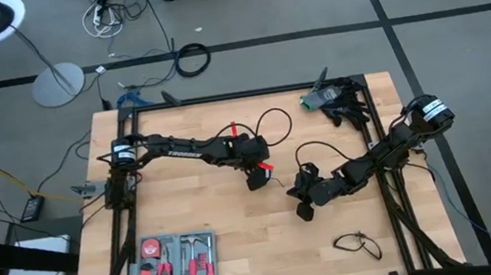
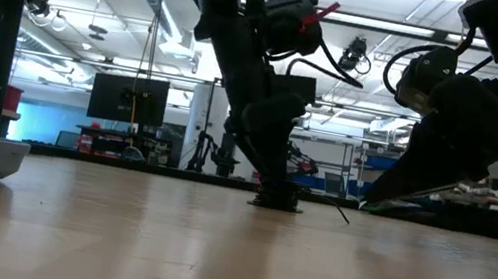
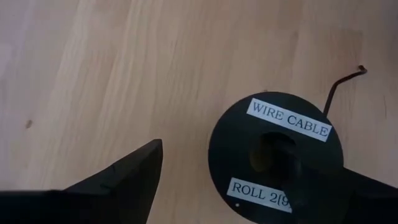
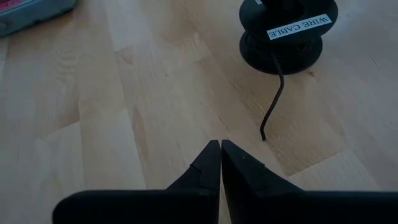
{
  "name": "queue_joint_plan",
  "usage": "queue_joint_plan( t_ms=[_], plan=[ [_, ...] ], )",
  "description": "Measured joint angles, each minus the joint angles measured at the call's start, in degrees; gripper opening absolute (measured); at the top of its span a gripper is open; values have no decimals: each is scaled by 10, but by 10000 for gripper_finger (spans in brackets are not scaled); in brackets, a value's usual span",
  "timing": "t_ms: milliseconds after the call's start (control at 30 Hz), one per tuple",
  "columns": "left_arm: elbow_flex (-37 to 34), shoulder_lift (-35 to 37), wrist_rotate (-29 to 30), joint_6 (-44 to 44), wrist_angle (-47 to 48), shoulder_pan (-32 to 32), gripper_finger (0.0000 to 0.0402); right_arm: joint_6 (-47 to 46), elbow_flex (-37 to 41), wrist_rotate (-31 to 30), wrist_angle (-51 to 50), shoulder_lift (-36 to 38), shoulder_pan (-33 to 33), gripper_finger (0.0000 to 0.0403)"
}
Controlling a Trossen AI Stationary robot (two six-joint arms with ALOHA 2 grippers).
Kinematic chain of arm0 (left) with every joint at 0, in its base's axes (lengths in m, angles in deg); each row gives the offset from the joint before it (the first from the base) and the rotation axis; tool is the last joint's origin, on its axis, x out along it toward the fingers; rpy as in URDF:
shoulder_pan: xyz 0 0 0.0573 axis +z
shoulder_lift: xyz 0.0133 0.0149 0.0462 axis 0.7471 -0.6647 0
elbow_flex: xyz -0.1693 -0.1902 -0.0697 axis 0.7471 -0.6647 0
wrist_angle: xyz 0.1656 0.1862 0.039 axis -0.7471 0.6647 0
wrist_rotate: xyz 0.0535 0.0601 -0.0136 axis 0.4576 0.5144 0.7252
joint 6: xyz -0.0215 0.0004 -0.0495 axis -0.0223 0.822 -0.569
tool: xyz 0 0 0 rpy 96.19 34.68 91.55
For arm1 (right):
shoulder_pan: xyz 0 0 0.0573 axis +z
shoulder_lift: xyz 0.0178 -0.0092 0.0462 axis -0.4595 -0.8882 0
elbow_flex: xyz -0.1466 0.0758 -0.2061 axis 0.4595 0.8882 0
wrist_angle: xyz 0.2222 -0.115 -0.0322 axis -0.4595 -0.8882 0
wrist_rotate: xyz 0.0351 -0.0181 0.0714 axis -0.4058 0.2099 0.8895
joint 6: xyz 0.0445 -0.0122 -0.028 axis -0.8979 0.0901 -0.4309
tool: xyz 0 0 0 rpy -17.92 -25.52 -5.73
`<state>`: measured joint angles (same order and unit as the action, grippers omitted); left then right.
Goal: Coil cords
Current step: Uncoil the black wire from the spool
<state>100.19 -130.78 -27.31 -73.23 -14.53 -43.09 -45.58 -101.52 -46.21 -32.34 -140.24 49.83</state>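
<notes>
The long thin black cord is wound on a small round black spool (image 3: 277, 134) labelled "WIRE CABLE". The spool stands flat on the table in the middle. The cord's short free end (image 4: 272, 102) lies on the wood toward my right gripper. My left gripper (image 1: 256, 179) is open above the spool, which it hides in the high view. My right gripper (image 4: 221, 149) is shut and empty, low over the table just short of the free end. The short cord (image 1: 357, 244) lies in small loops at the front right. My left gripper comes from above, pointing down. One finger (image 3: 357, 190) reaches over the spool's top flange to its centre hole (image 3: 277, 155); whether it goes into the hole I cannot tell. The other finger (image 3: 124, 177) stands beside the spool over bare wood. The spool rests flat on the table.
A grey tool tray (image 1: 175, 266) sits at the front left. A green and black object (image 1: 321, 100) sits at the far right corner. A thick black cable ring (image 1: 192, 59) lies on the floor beyond the far edge. Bare wood stretches between the tray and the spool.
</notes>
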Motion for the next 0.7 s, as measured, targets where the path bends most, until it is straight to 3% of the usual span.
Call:
queue_joint_plan(
  t_ms=[700],
  plan=[
    [-1,0,2,0,-6,0,307,0,0,-16,50,0,-44,16]
  ],
)
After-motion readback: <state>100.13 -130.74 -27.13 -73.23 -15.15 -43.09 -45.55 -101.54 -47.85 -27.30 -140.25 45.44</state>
